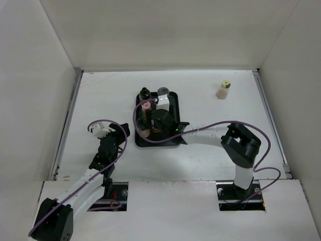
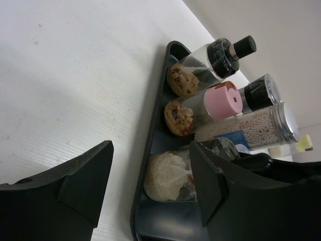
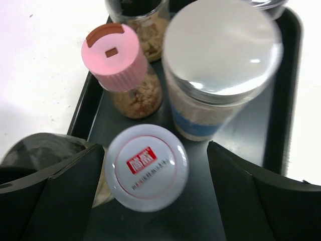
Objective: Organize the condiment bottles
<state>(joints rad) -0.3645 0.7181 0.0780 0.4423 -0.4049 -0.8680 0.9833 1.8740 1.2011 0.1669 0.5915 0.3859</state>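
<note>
Several condiment bottles stand in the flat black tray [image 1: 173,142]. My right gripper [image 3: 154,150] hovers over the tray, jaws open on either side of a white-lidded bottle [image 3: 147,167]. That lid lies close to the left finger, with a clear gap to the right one. Behind it are a pink-lidded bottle [image 3: 114,56] and a silver-lidded jar [image 3: 223,55]. A black-capped bottle [image 2: 220,55] stands at the tray's far corner. A yellow-lidded bottle [image 1: 223,90] stands alone at the back right. My left gripper [image 2: 150,148] is open and empty, low by the tray's left rim [image 2: 155,130].
White walls close in the table on the left, back and right. The right arm [image 1: 210,135] reaches across from the right to the tray. Purple cables loop beside both arms.
</note>
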